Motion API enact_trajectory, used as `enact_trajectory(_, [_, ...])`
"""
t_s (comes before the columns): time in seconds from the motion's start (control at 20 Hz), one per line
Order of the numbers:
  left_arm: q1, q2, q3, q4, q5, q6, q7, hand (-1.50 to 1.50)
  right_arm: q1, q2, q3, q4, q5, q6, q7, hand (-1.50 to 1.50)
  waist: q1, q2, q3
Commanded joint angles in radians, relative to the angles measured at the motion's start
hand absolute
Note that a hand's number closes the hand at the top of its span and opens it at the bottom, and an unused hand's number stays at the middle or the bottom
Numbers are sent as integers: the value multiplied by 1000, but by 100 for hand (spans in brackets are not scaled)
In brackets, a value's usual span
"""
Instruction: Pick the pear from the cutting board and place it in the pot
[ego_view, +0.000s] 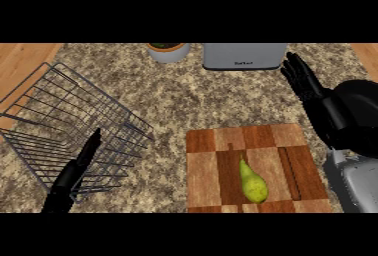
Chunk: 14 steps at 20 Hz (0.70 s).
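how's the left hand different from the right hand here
The left hand shows edge-on at the lower left, a thin dark shape in front of the wire basket. The right hand is raised at the upper right beside the black pot, its fingers spread and pointing up the view. The left hand sits low in the view, the right hand high. Both are black, open, and off the pear.

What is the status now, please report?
Both hands open: left hand by wire rack, right hand raised. Pear lies on cutting board, untouched. Nothing on the pear.
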Motion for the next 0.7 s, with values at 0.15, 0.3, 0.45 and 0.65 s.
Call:
enact_trajectory(0.15, [11,-55,102,-150,75,84,-8,0,22,-98,-110,-123,-75,114,-183,150,-47,28,-55])
enact_trajectory(0.3, [37,-90,123,-218,110,115,-15,0,74,-315,-165,-58,227,15,-117,150,-112,29,-72])
enact_trajectory(0.45, [48,-123,137,-259,147,126,0,0,205,-146,-189,-50,227,-149,-202,-150,-85,38,-56])
enact_trajectory(0.65, [50,-165,102,-233,99,147,-34,0,341,-42,-106,-212,193,-121,-384,-150,-81,32,-56])
